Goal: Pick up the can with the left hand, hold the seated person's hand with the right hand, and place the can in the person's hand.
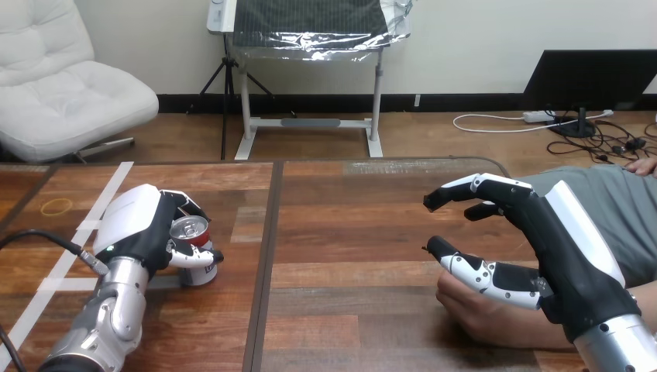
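Wooden table (349, 225) planks run under both arms. We find the left hand (143, 225) with fingers and thumb curled round the can (188, 229). The can stands upright on the table inside that grasp, its silver top showing just past the hand's white back shell. We note a strip of white tape (107, 192) on the wood at the outer side of the left hand, and a thin yellow ring (56, 206) further out from it.

The right hand (573, 263) is well apart from the can, across the table from the left hand. Its fingers (496, 184) are spread, raised and only lightly bent; its thumb (472, 271) reaches out below them. We record this hand as unclenched, gripping nothing. The person's hand (480, 314) rests on the table directly under the right hand's thumb and palm. We cannot tell whether the thumb touches it.
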### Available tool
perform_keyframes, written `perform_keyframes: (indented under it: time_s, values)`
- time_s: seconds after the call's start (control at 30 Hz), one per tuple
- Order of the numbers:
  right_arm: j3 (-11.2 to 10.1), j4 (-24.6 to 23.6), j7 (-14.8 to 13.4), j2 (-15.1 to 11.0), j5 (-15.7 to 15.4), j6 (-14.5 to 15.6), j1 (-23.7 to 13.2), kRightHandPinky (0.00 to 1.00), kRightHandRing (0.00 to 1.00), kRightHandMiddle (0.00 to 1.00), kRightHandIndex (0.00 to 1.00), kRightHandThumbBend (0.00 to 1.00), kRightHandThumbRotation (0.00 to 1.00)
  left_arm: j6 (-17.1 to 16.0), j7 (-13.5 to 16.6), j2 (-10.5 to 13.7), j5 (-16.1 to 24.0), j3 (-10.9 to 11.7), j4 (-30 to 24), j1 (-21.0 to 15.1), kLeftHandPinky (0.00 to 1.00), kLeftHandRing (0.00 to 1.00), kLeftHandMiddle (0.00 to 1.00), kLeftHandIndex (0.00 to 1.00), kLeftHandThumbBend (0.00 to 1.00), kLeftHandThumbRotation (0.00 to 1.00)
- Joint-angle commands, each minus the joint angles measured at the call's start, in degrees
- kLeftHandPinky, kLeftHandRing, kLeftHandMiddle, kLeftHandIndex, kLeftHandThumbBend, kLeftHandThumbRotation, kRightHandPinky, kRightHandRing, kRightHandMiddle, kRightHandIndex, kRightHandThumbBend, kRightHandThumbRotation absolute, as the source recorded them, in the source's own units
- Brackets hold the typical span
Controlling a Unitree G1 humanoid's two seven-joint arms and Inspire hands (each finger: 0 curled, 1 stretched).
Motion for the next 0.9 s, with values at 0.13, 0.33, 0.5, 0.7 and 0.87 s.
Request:
perform_keyframes:
  time_s: [0.13,0.33,0.5,0.7,0.87]
  values:
    - [-1.24,-2.9,0.08,-1.18,0.0,-0.24,-3.35,0.69,0.78,0.73,0.62,0.49,0.0,-0.57,0.87,0.77,-0.26,0.63,-0.47,-2.85,0.45,0.5,0.55,0.55,0.68,0.0]
    - [-1.29,-2.82,0.0,-1.19,-0.09,-0.24,-3.26,0.69,0.78,0.73,0.62,0.5,0.0,-1.67,1.83,0.76,-0.26,0.74,-0.45,-2.49,0.45,0.5,0.55,0.55,0.68,0.0]
    - [-1.37,-2.6,-0.12,-1.24,-0.09,-0.65,-3.27,0.69,0.78,0.73,0.62,0.5,0.0,-2.48,2.98,0.64,-0.28,0.86,-0.64,-2.16,0.45,0.5,0.55,0.54,0.69,0.0]
    - [-1.42,-2.86,-0.06,-1.19,-0.09,-0.24,-3.22,0.69,0.78,0.73,0.62,0.5,0.0,-4.29,3.84,0.45,-1.2,1.64,-1.59,-1.45,0.44,0.49,0.54,0.54,0.68,0.0]
    - [-1.43,-2.98,-0.03,-1.14,-0.05,-0.03,-3.23,0.69,0.78,0.73,0.62,0.5,0.0,-5.89,3.65,0.06,-2.53,2.71,-2.48,-1.23,0.43,0.48,0.54,0.54,0.68,0.0]
